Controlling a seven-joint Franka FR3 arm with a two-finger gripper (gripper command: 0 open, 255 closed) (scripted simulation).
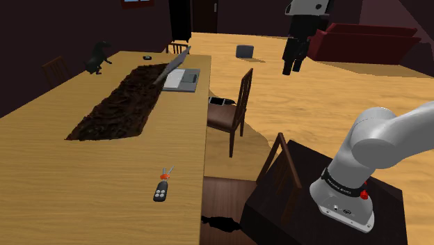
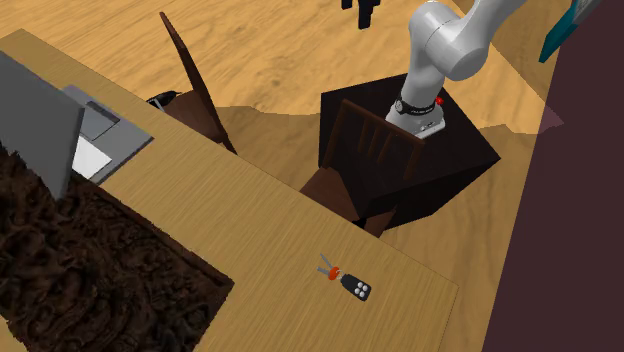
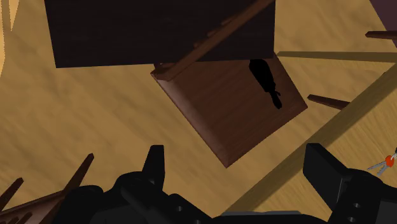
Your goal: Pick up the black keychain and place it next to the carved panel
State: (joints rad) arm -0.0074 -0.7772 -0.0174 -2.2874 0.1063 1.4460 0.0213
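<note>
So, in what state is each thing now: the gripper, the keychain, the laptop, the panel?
gripper, open, holding nothing
black keychain, lying flat on the table near its edge, not held
laptop, lid open
carved panel, lying flat on the table

Pretty dim room here, dark maroon walls (image 1: 42,28) closing it in. A tan wood-grain floor (image 1: 334,90) is running under everything. A long light wooden table (image 1: 69,174) is hogging the space, dark brown chairs (image 1: 224,118) are sitting along its long edges, and a red sofa (image 1: 362,38) is sitting way back.
</note>
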